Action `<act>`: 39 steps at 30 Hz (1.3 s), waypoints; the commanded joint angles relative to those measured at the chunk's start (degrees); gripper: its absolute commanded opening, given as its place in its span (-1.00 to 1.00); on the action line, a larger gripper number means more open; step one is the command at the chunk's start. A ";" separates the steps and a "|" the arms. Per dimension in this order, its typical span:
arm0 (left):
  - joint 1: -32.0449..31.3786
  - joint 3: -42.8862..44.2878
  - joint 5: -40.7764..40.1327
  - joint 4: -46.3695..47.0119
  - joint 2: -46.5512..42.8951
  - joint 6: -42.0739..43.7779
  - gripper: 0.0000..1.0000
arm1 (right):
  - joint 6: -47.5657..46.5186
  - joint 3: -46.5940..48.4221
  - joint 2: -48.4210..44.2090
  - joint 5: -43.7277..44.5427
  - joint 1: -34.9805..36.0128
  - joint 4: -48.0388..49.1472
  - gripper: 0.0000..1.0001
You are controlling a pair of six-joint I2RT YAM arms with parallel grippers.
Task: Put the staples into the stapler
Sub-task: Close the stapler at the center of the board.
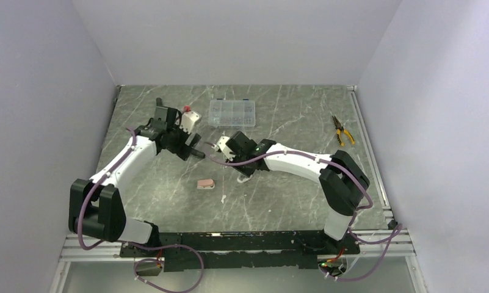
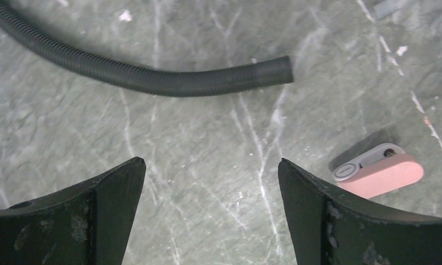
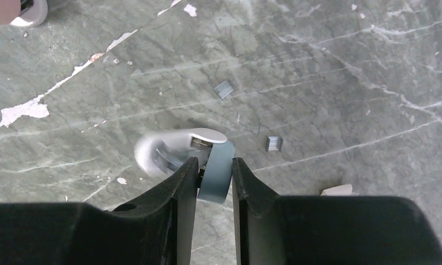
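The staples (image 3: 224,89) lay as two short grey strips on the table (image 3: 345,66), one near the blue-grey stapler (image 3: 174,149) that my right gripper (image 3: 214,164) pinched narrowly. I judged I should steady that stapler with its tray up before fetching a strip. Its grey end was blurred, so I couldn't tell whether it stood open. My left gripper (image 2: 210,164) hung wide and empty near a pink stapler (image 2: 381,172).

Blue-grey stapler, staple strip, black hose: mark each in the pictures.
blue-grey stapler (image 3: 216,165): right wrist view, blue-grey body.
staple strip (image 3: 224,89): right wrist view, upper strip's middle.
black hose (image 2: 207,85): left wrist view, ribbed wall.
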 commanded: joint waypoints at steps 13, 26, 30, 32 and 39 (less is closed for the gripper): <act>3.67 -0.48 -3.95 0.81 -4.65 -0.64 0.90 | 0.35 -0.37 -0.06 11.04 5.76 1.20 -0.29; 3.64 1.24 -3.69 2.03 -1.27 0.00 0.89 | -0.32 5.20 -1.89 7.44 6.20 -3.67 0.09; 3.68 1.38 -3.34 3.09 -0.14 -0.77 0.90 | 0.20 7.64 -2.11 3.89 6.22 -6.30 0.11; 3.69 1.49 -3.18 3.60 0.12 -1.10 0.89 | 0.39 7.68 -2.75 1.46 6.32 -6.64 0.12; 3.63 3.71 8.55 1.96 -0.28 0.75 0.90 | -1.21 0.64 -9.76 -7.93 3.90 -1.32 0.30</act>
